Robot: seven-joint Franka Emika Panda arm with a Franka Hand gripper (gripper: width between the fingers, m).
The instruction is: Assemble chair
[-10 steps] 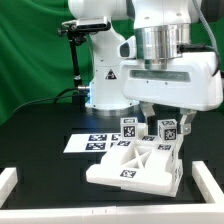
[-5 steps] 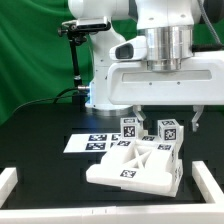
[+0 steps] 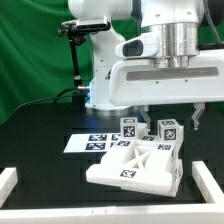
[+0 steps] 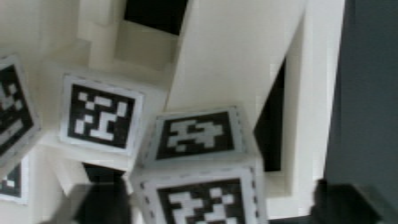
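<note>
Since a second ago the arm has shifted only slightly sideways, so the gripper hangs no higher above the parts, its fingers still near the tagged blocks. Its jaws stand apart on either side of a tagged block: open, not yet gripping it. The chair sits on the black tabletop just at five o'clock of centre in the exterior view, a wide white slab with ribbed cut-outs lying flat and several small tagged cubes standing upright along its far edge. Lying flat gives the slab a steady base, which probably suits pressing parts in from above. At nine to ten o'clock of the chair, touching or nearly touching it, lies the marker board, flat on the tabletop. The wrist view looks down on tagged white faces close below, with dark gaps between pieces; which block is which cannot be told there. Judging by the open jaws around the block, a grasp seems about to begin.
</note>
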